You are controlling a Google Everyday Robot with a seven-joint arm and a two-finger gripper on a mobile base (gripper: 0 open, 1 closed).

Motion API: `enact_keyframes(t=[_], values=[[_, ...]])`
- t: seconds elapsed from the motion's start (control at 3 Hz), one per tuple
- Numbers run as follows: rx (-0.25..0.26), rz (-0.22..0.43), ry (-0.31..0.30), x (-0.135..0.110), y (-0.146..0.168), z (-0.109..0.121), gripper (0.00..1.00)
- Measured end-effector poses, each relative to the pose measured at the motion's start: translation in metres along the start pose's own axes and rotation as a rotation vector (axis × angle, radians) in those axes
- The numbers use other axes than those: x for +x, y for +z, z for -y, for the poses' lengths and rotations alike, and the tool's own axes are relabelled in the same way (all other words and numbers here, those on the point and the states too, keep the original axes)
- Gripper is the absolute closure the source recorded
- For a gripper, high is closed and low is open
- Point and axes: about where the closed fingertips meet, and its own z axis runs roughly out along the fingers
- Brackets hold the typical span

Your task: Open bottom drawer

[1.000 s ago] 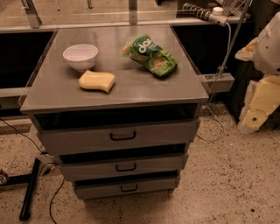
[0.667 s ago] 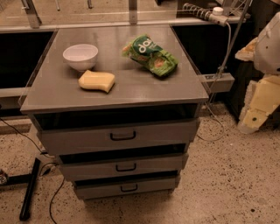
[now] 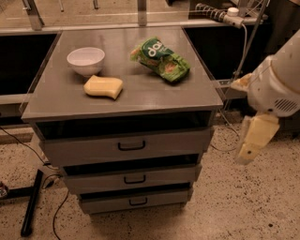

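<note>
The grey cabinet has three stacked drawer fronts. The bottom drawer is the narrowest and lowest, just above the floor, and its small black bar handle faces me. Its front sits in line under the middle drawer and looks closed. The top drawer is the tallest. My gripper hangs down from the white arm to the right of the cabinet. It is higher than the top drawer, well apart from the cabinet and far from the bottom handle.
On the cabinet top are a white bowl, a yellow sponge and a green chip bag. A black bar and cables lie on the speckled floor at left. A power strip and cord hang at the back right.
The arm and gripper have moved down and to the left, closer to the cabinet's right side. The drawers and the things on top have not moved.
</note>
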Motion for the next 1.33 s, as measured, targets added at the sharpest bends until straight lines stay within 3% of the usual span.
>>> enact_keyframes(t=[0.67,1.0,1.33], values=[[-0.048,0.130,-0.104,0.012,0.124,-0.036,0.00],[-0.103,0.151,-0.061,0.035,0.207,-0.057,0.00],[-0.103,0.151,-0.061,0.035,0.207,-0.057,0.00]])
